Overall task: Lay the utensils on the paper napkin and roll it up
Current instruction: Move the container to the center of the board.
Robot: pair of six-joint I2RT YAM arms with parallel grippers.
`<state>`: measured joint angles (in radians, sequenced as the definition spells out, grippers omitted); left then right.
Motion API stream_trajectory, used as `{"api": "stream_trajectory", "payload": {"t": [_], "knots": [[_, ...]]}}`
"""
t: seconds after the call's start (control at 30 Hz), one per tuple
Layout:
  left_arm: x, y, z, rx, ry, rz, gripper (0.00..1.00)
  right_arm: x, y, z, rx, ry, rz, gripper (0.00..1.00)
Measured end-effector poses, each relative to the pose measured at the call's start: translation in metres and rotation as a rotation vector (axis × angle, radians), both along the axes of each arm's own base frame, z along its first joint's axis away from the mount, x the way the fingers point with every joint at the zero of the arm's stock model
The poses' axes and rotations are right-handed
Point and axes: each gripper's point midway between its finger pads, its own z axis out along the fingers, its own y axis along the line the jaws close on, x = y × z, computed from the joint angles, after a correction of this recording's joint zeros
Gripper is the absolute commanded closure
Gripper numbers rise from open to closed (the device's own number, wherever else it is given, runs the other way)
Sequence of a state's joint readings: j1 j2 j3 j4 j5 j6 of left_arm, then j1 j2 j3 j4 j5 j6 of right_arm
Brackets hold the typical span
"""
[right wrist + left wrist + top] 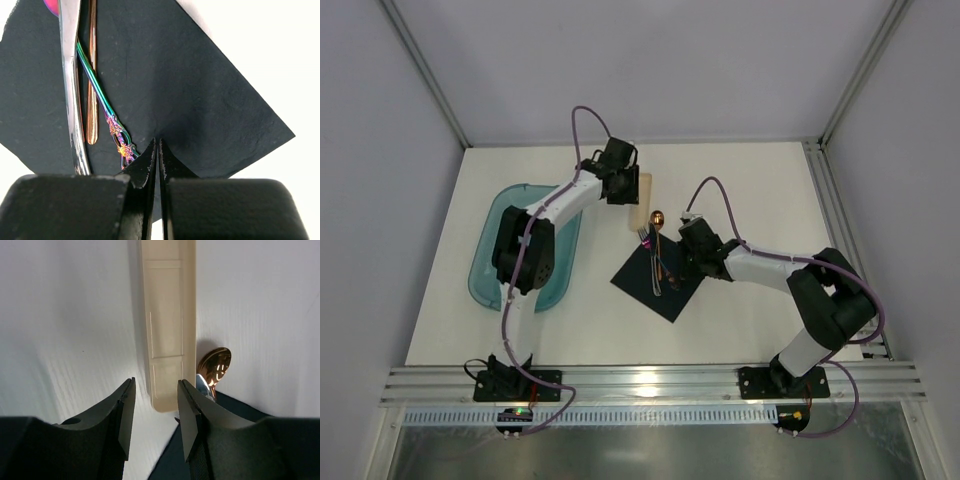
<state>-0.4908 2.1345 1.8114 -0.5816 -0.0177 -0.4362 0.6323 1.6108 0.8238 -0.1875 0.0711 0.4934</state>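
Napkin [672,292] flat on tabletop [760,200], utensils [659,255] on it, spoon [657,217] overhanging. Paper thin, floppy, probably tears: take an edge. Cutlery stiff, slick. Right gripper [158,150] jaws clenched, empty, above napkin; left gripper [155,407] jaws released by beige tray [167,315].

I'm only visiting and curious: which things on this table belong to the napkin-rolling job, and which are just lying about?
Part of the job: paper napkin; copper spoon; rainbow-coloured utensil; silver utensil.

Just lying about: teal tub; long beige plastic piece.
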Motion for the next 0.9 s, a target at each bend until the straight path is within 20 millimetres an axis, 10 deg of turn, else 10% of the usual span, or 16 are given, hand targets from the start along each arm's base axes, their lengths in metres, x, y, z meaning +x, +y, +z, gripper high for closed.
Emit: {"api": "stream_trajectory", "payload": {"t": [0.4, 0.9], "knots": [[0.002, 0.006, -0.068, 0.086, 0.095, 0.017, 0.66, 0.001, 0.0, 0.0, 0.004, -0.013, 0.006, 0.95], [0.007, 0.037, -0.07, 0.194, 0.087, 0.104, 0.99, 0.001, -0.002, -0.001, 0.007, -0.028, 0.005, 0.96]]}}
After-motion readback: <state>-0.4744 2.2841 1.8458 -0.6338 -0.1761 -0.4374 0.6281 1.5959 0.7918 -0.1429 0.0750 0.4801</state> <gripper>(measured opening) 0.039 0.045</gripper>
